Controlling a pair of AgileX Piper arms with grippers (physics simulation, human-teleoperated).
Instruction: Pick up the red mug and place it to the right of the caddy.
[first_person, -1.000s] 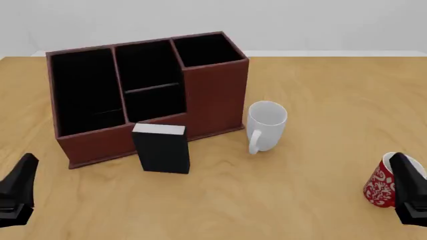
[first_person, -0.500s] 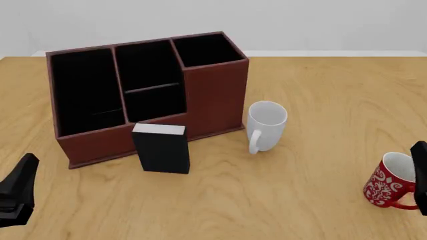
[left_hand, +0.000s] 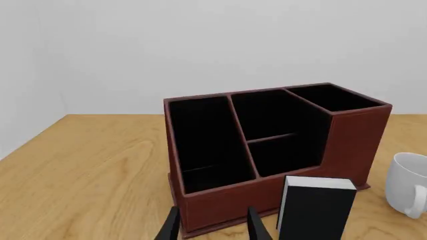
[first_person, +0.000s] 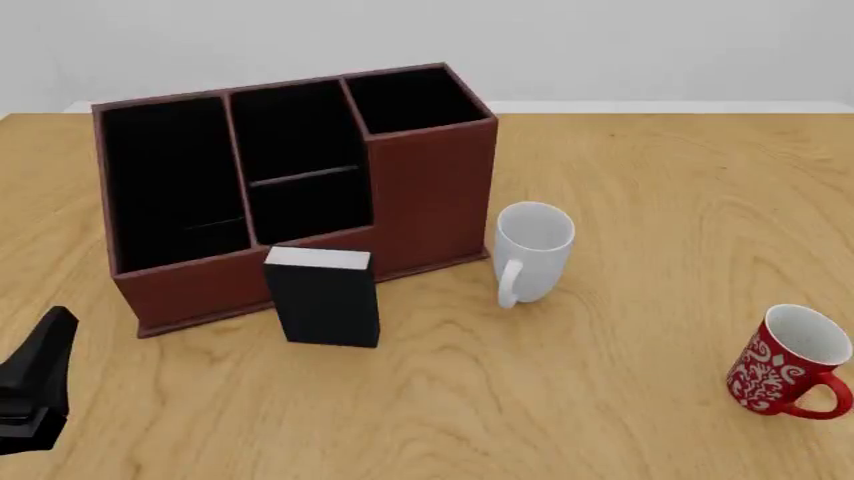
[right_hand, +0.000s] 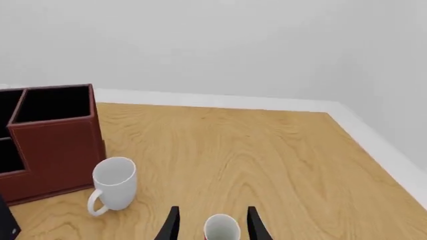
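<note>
While the right gripper hangs spread with nothing pinched, the red mug stands upright, white inside bare, between its fingertips. The left gripper, also spread, faces the caddy, whose compartments show only black lining.

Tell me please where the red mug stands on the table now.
In the front view the red mug stands upright near the table's front right corner, apart from everything; its nearest neighbour, the white mug, is further back to its left, beside the caddy.
</note>
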